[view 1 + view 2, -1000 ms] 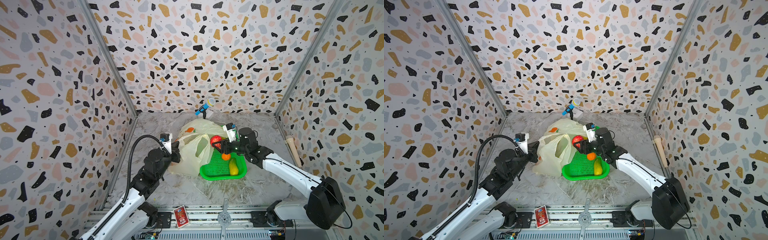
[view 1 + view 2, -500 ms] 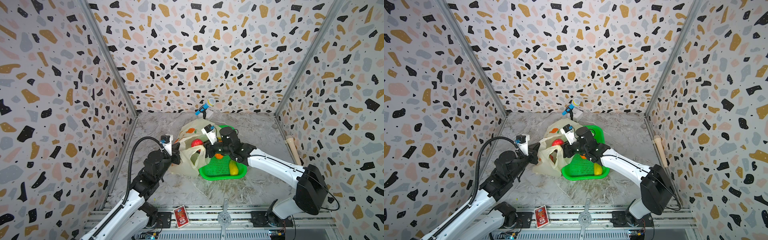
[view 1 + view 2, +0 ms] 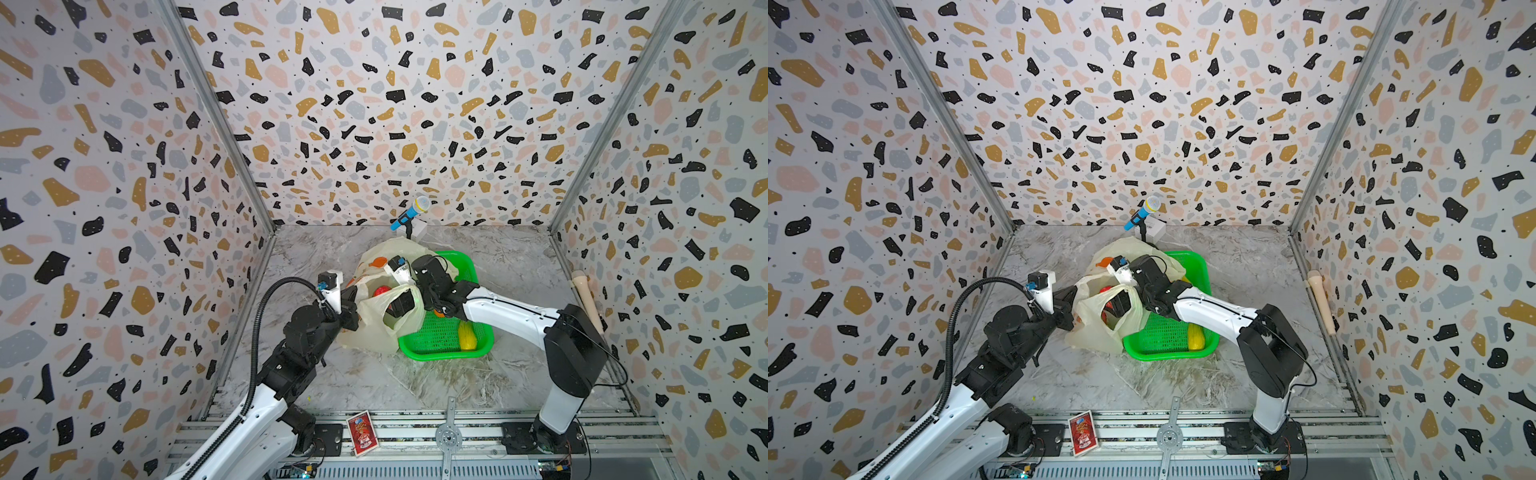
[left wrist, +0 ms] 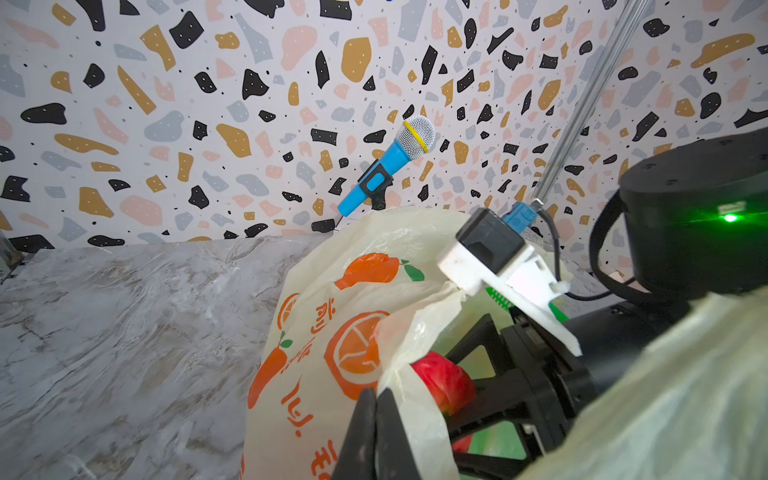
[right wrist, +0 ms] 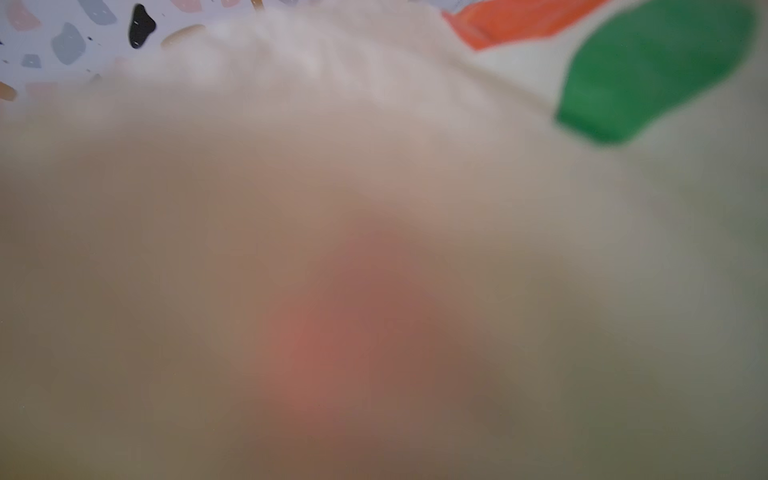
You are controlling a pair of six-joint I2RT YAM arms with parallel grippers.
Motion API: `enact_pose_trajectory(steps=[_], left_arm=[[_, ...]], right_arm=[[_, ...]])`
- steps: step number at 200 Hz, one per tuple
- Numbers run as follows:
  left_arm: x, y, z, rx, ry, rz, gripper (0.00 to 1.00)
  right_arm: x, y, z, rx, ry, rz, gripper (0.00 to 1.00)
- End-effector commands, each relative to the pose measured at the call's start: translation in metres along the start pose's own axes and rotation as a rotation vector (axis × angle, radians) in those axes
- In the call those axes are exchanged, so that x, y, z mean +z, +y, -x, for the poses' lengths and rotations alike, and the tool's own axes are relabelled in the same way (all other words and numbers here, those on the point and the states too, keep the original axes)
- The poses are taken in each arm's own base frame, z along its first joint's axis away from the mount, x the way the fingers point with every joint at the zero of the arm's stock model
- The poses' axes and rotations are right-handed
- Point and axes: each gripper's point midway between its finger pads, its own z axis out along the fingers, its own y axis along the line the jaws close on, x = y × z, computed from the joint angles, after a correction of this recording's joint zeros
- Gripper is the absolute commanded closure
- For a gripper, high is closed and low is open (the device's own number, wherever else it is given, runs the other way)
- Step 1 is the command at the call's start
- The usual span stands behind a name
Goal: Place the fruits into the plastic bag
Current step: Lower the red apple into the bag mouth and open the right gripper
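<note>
The plastic bag (image 3: 374, 328) (image 3: 1092, 332) lies left of the green basket, cream with orange prints, its mouth held up. My left gripper (image 3: 355, 301) (image 4: 376, 399) is shut on the bag's rim. My right gripper (image 3: 401, 303) (image 3: 1121, 303) reaches across into the bag's mouth, holding a red apple (image 4: 440, 380) (image 3: 380, 291). A yellow fruit (image 3: 468, 336) lies in the basket, and an orange one (image 3: 438, 311) peeks from under the right arm. In the right wrist view, bag plastic (image 5: 374, 124) covers the lens and a reddish blur shows, with some orange and green print and a bit of the wall.
The green perforated basket (image 3: 440, 355) touches the bag's right side. A blue toy microphone (image 3: 409, 214) stands at the back wall just behind the bag. A wooden rod (image 3: 586, 299) lies along the right wall. A red card (image 3: 363, 427) sits on the front rail.
My right gripper has carried the red apple from above the basket leftward into the bag's mouth. The left gripper has kept its hold on the bag's rim, hardly moving.
</note>
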Motion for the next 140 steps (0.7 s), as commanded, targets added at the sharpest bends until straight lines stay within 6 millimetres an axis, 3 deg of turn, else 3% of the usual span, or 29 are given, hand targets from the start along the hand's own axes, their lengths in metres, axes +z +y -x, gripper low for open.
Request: enact_pose_trajectory(steps=[1, 34, 82, 121, 140], left_arm=[[-0.003, 0.000, 0.013, 0.000, -0.061, 0.001, 1.00], [-0.001, 0.000, 0.011, -0.006, -0.062, -0.004, 1.00], [0.000, -0.001, 0.011, -0.009, -0.057, -0.007, 1.00], [0.000, 0.002, 0.011, -0.008, -0.057, 0.011, 1.00], [0.001, 0.003, 0.011, -0.009, -0.058, 0.015, 1.00]], right_arm=[[-0.001, -0.003, 0.017, -0.018, -0.016, -0.041, 0.40], [0.016, -0.021, 0.020, 0.002, -0.005, -0.108, 0.36], [0.033, -0.046, 0.017, 0.016, 0.030, -0.206, 0.21], [0.028, -0.045, 0.018, 0.018, 0.022, -0.213, 0.06], [0.023, -0.043, 0.022, 0.014, 0.013, -0.215, 0.04]])
